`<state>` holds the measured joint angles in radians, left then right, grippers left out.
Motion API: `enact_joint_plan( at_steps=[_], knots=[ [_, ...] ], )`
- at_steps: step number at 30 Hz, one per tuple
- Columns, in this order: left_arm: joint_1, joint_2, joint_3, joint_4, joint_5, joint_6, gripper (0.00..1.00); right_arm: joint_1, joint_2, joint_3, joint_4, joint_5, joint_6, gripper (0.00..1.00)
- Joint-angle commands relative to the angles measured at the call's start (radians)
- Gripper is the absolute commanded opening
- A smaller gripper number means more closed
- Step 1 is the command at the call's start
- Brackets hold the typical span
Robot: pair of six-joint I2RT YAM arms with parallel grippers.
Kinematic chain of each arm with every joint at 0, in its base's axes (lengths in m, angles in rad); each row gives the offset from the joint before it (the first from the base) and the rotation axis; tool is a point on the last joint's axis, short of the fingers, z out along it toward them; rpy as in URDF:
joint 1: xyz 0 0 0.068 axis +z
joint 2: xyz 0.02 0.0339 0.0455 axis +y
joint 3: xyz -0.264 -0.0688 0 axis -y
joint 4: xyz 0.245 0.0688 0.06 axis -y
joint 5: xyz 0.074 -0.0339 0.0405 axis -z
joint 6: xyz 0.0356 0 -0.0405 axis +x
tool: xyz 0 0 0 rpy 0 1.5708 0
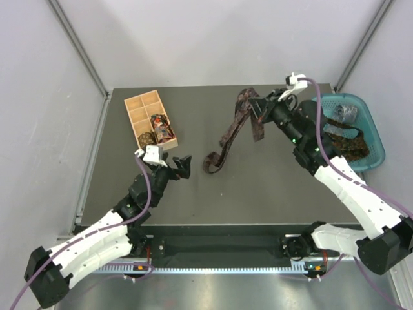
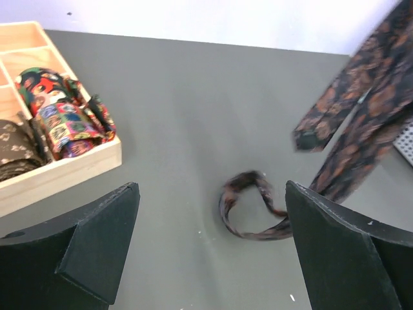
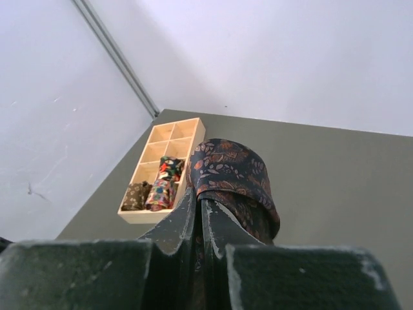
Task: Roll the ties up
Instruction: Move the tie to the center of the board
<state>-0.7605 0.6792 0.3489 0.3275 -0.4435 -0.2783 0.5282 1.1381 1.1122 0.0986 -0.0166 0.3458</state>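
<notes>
- The two arms are reaching out from the near edge of the bench. The left one is staying low toward the near-left, and the right one is stretching high toward the far edge.
- The teal basket is sitting at the far-right edge of the bench. It is holding the loose ties waiting their turn, within easy reach of the right arm.
- The wooden box is lying at the far-left corner, and rolled ties are filling its nearest compartments. It is probably serving as the place for finished coils.
- The paisley tie is hanging from above the far middle of the bench. It is draping toward the centre, where its narrow end is curling on the surface. Lifting it this way is likely meant to let it hang out straight so it can be laid flat for rolling.
- The right fingers are pressing together on a fold of this tie, which is wrapping over their tips in the wrist view.
- The left fingers are standing spread and empty well above the bench. They are facing the curled end, seemingly ready to take it.
</notes>
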Motion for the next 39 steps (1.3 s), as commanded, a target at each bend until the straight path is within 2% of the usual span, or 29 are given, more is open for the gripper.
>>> enact_joint_plan(
  at_steps=[1,2,3,5,9,15,20,24,27,29,32,33,36,39],
  knots=[
    [-0.005,0.046,0.018,-0.015,-0.038,-0.013,0.99,-0.088,0.006,0.061,-0.020,-0.182,0.022,0.00],
    [-0.003,0.065,0.025,-0.013,-0.012,-0.012,0.99,-0.140,0.032,0.052,-0.014,-0.213,0.033,0.00],
    [-0.003,0.110,0.032,-0.012,0.009,-0.012,0.99,-0.167,0.046,0.037,0.009,-0.308,0.059,0.00],
    [-0.005,0.164,0.065,-0.013,0.040,-0.009,0.99,-0.244,0.104,-0.014,0.107,-0.422,0.084,0.03],
    [-0.003,0.328,0.124,-0.024,0.124,-0.021,0.99,-0.324,0.245,-0.006,0.167,-0.571,0.116,0.01],
    [-0.002,0.548,0.235,-0.085,0.106,-0.070,0.99,-0.352,0.357,0.021,0.208,-0.609,0.110,0.00],
    [0.026,0.664,0.304,-0.077,0.132,-0.079,0.99,-0.350,0.336,-0.025,0.233,-0.591,0.096,0.00],
    [0.056,0.790,0.464,-0.218,0.147,-0.110,0.99,-0.352,0.310,-0.057,0.224,-0.560,0.076,0.00],
    [0.075,0.884,0.525,-0.271,0.160,-0.124,0.97,-0.353,0.290,-0.064,0.216,-0.546,0.059,0.01],
    [0.089,0.954,0.559,-0.300,0.175,-0.140,0.92,-0.352,0.279,-0.064,0.205,-0.533,0.045,0.01],
    [0.113,1.034,0.613,-0.323,0.221,-0.148,0.79,-0.355,0.272,-0.064,0.194,-0.516,0.041,0.01],
    [0.115,1.046,0.636,-0.367,0.220,-0.150,0.70,-0.356,0.269,-0.064,0.191,-0.505,0.042,0.01],
    [0.113,1.065,0.631,-0.377,0.198,-0.159,0.60,-0.364,0.258,-0.071,0.185,-0.487,0.045,0.01],
    [0.119,1.076,0.630,-0.386,0.152,-0.160,0.44,-0.372,0.244,-0.089,0.170,-0.441,0.048,0.02]
  ],
)
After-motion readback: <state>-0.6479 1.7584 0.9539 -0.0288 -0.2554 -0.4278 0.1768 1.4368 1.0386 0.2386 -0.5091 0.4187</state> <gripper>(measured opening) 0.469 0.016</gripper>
